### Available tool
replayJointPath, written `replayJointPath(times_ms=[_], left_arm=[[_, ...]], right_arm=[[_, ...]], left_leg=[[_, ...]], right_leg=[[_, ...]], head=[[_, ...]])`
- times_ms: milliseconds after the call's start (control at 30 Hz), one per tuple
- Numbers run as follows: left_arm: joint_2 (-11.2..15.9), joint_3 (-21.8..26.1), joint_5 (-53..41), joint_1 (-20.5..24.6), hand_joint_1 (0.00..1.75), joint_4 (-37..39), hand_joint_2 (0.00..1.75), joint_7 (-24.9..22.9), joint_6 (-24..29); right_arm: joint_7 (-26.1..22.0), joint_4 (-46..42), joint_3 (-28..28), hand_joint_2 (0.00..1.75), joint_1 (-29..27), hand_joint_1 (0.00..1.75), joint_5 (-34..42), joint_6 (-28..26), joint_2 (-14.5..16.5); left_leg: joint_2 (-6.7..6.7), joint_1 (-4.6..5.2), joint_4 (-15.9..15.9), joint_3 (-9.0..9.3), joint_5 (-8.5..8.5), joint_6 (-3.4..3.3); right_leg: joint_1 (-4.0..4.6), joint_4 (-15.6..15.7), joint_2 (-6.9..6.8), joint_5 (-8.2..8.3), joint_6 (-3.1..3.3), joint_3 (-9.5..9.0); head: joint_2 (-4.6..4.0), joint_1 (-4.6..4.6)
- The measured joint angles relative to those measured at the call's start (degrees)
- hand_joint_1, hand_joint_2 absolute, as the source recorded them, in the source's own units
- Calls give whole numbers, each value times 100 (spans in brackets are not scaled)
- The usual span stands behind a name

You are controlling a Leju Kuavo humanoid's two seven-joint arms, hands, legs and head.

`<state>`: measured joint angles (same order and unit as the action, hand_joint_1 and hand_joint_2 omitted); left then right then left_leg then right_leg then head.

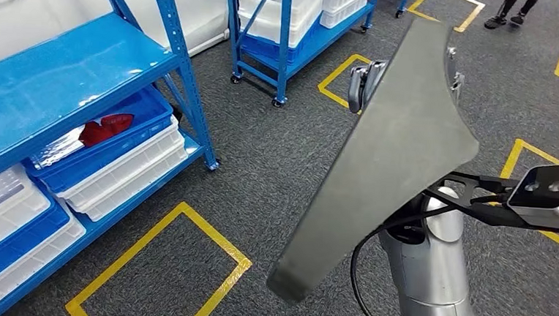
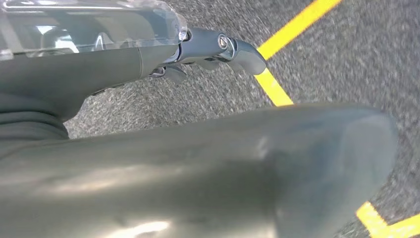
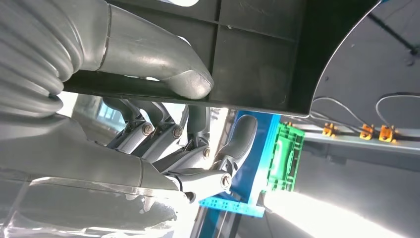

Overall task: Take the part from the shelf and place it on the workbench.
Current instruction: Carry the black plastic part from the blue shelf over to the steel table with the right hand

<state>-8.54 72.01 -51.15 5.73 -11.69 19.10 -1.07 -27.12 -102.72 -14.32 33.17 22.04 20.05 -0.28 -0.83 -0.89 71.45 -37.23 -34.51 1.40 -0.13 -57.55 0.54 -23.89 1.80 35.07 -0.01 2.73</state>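
Observation:
The part (image 1: 397, 158) is a large, flat dark grey panel with a rounded lower corner. It is held up and tilted in front of me in the head view. My right hand (image 1: 363, 81) grips it near its top edge, and the silver right arm rises behind it. In the right wrist view the thumb (image 3: 188, 82) presses on the rim of the part (image 3: 257, 49), with the darker fingers (image 3: 198, 158) curled on the other side. My left hand (image 2: 218, 47) hangs over the grey carpet, fingers stretched out, holding nothing.
The blue shelf (image 1: 69, 79) stands at the left, with white and blue bins and a red item (image 1: 106, 129) on its lower level. A second blue rack with white bins (image 1: 284, 26) is at the back. A person's feet (image 1: 509, 14) show top right. Yellow tape squares (image 1: 175, 261) mark the carpet.

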Motion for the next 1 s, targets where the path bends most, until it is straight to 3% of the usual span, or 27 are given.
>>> replayJointPath(times_ms=[33, 67, 133, 200, 267, 300, 333, 400, 467, 500, 533, 567, 600, 667, 733, 767, 833, 900, 967, 1000], left_arm=[[1, 3, 8, -13, 0, 0, 0, 14, 20], [4, 5, 22, -19, 0, 0, 0, 28, 42], [20, 11, 52, -15, 0, 0, 0, 55, 88], [38, 15, 76, -8, 0, 0, 0, 79, 124], [44, 23, 101, -8, 0, 0, 0, 96, 159], [45, 28, 114, -7, 0, 0, 0, 103, 178], [45, 33, 123, -1, 0, 0, 0, 108, 192], [50, 42, 131, 17, 0, 0, 0, 126, 222], [65, 50, 133, 14, 0, 0, 0, 147, 255], [72, 54, 132, 5, 0, 0, 0, 157, 265], [77, 56, 131, -3, 0, 0, 0, 171, 268], [80, 58, 130, -6, 0, 0, 0, 186, 267], [82, 59, 129, -3, 0, 0, 0, 200, 266], [84, 60, 125, 8, 0, 0, 0, 221, 264], [91, 60, 117, 15, 0, 0, 0, 233, 262], [95, 60, 111, 18, 0, 0, 0, 236, 262], [103, 61, 93, 31, 0, 0, 0, 237, 262], [117, 61, 80, 45, 0, 1, 0, 246, 261], [131, 60, 73, 32, 0, 1, 0, 261, 258], [132, 60, 70, 16, 0, 1, 0, 269, 259]], right_arm=[[-3, 16, 0, 175, 0, 175, 15, 13, 11], [-8, 27, 0, 175, 0, 175, 41, 25, 16], [-31, 38, 0, 175, 1, 175, 109, 46, 21], [-61, 38, 1, 175, 0, 175, 212, 71, 28], [-99, 7, 7, 175, -39, 175, 403, 130, 41], [-121, -23, 17, 175, -76, 175, 512, 165, 45], [-150, -67, 35, 175, -125, 175, 618, 202, 48], [-205, -167, 82, 175, -210, 175, 796, 259, 52], [-249, -268, 119, 175, -303, 175, 974, 303, 75], [-265, -314, 136, 175, -369, 175, 1068, 321, 93], [-275, -364, 156, 175, -449, 175, 1163, 338, 116], [-283, -413, 178, 175, -523, 175, 1254, 352, 138], [-286, -464, 201, 175, -579, 175, 1331, 362, 161], [-280, -566, 251, 175, -637, 175, 1473, 378, 212], [-262, -632, 300, 175, -671, 175, 1624, 417, 269], [-250, -647, 325, 175, -699, 175, 1710, 453, 298], [-221, -664, 389, 175, -780, 175, 1868, 534, 350], [-204, -679, 447, 175, -844, 175, 1970, 587, 404], [-193, -678, 472, 175, -890, 175, 2038, 630, 479], [-185, -670, 483, 175, -920, 175, 2062, 650, 515]], left_leg=[[24, -1, 203, -117, -17, 10], [33, -4, 205, -147, 73, 17], [104, -26, -350, 55, 490, 23], [326, -60, -975, 313, 758, 9], [439, -62, -1182, 395, 761, -31], [392, -58, -1196, 401, 762, -66], [336, -57, -1216, 405, 777, -106], [216, -59, -1253, 421, 803, -188], [86, -42, -1266, 428, 802, -233], [16, -32, -1266, 428, 796, -242], [-58, -25, -1265, 429, 789, -246], [-131, -20, -1265, 432, 781, -247], [-200, -17, -1265, 441, 771, -242], [-321, -6, -1265, 476, 742, -214], [-422, 16, -1268, 510, 708, -160], [-474, 25, -1277, 526, 697, -129], [-555, 26, -1300, 563, 675, -68], [-379, 14, -1135, 521, 535, -23], [-87, 5, -528, 253, 205, -2], [-12, 5, -142, 64, 45, 3]], right_leg=[[1, -7, 83, -1, 0, 0], [0, -18, 164, -3, -3, 0], [-9, -61, 314, -20, -29, 3], [-5, -140, 454, -49, -89, 46], [-11, -185, 571, -48, -162, 108], [-26, -181, 624, -34, -201, 129], [-35, -189, 613, -35, -232, 140], [-34, -418, 374, -181, -287, 250], [-41, -1055, 77, -511, -324, 555], [-53, -1417, 24, -660, -338, 733], [-62, -1665, -2, -729, -346, 857], [-65, -1723, -19, -699, -346, 886], [-64, -1555, -43, -574, -335, 796], [-29, -789, -219, -250, -276, 381], [38, -243, -388, -112, -195, 95], [70, -161, -410, -122, -161, 64], [66, -118, -276, -94, -102, 56], [32, -40, -162, -55, -34, 15], [20, -5, -41, -34, 12, -6], [25, -8, 29, -33, 24, -5]], head=[[-1, 0], [-1, 0], [0, 0], [0, 0], [-1, 0], [-1, 0], [-1, 0], [-1, -1], [-1, -1], [0, -1], [0, -1], [1, -1], [0, -1], [-1, 0], [-1, 0], [-1, 0], [-1, 0], [-1, -1], [0, -1], [0, 0]])
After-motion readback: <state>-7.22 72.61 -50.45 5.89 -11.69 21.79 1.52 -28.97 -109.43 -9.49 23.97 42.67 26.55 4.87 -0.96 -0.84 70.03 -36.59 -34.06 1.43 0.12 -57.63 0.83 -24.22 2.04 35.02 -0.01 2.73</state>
